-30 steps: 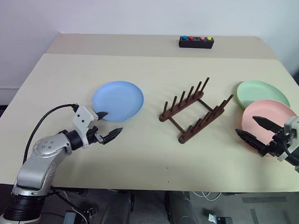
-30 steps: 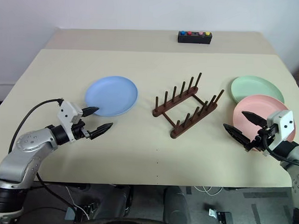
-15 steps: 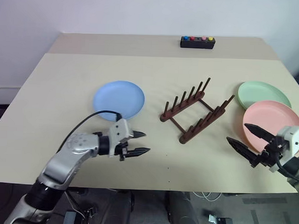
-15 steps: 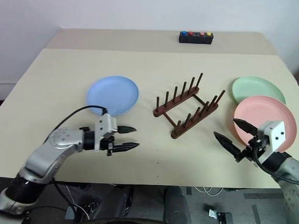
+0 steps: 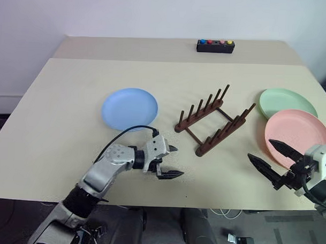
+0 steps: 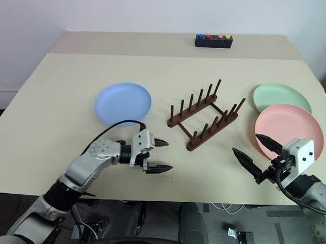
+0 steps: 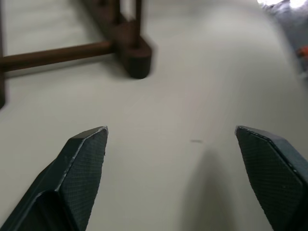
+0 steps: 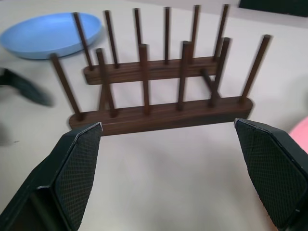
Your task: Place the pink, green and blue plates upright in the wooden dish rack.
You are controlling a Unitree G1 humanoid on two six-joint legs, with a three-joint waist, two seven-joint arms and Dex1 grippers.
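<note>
The rack [image 5: 214,122] stands empty at mid-tabletop [image 5: 61,113]. Blue plate [image 5: 129,108] lies flat left of the rack; green plate [image 5: 288,103] and pink plate [image 5: 296,136] right. Left hand [image 5: 171,161] and right hand [image 5: 270,157]: fingers apart, empty, near the rack.
</note>
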